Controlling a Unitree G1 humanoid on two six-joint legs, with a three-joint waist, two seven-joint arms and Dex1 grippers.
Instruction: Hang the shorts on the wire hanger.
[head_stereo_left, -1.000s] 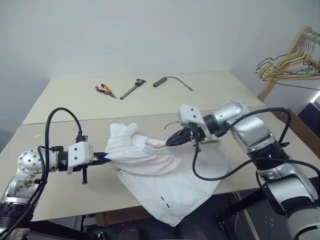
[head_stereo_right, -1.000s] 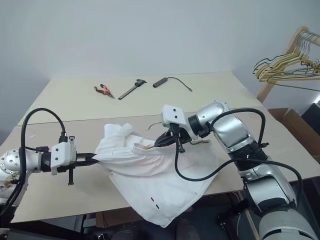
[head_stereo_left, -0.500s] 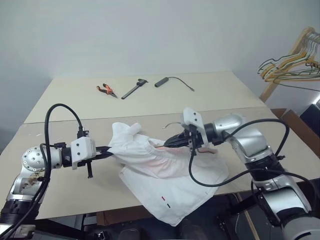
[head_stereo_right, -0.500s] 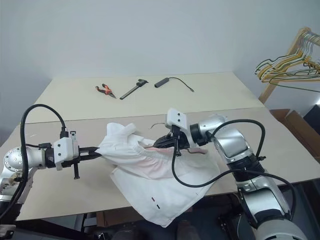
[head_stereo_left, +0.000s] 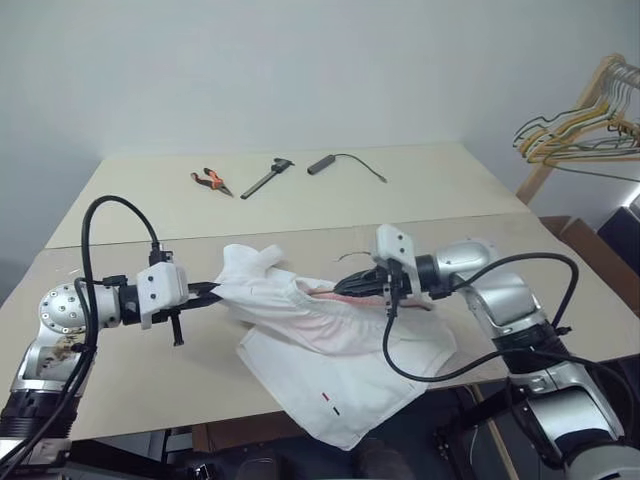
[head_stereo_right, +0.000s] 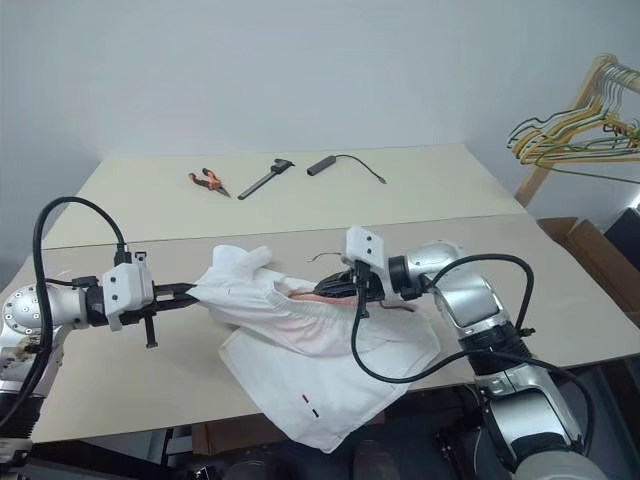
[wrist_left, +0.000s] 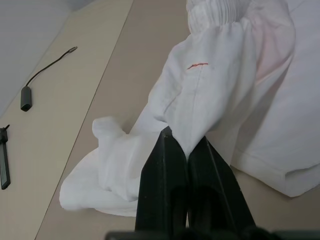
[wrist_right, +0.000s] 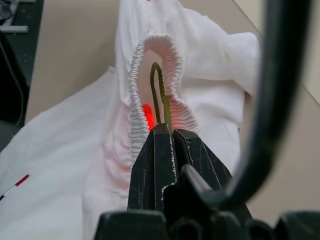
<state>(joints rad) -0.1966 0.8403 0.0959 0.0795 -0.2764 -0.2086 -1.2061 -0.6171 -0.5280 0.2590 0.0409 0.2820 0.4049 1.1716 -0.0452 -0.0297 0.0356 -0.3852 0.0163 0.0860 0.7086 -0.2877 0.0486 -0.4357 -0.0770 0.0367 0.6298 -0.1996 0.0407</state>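
Left gripper (head_stereo_left: 218, 291): fingers pressed together on one end of the white thin-cloth shorts (head_stereo_left: 330, 370), pinching the fabric. The shorts lie across the front of the beige table (head_stereo_left: 120, 370), lower hem draped over the near edge, waistband stretched between both arms. Right gripper (head_stereo_left: 347, 286): fingers closed on the thin dark wire hanger (wrist_right: 159, 102) at the gathered waistband opening, the wire reaching into the pinkish interior.

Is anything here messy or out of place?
Yes. The shorts lie bunched, one leg drooping over the table front edge. The wire hanger pokes into the waistband opening rather than carrying them. Pliers and other tools lie scattered at the far side.
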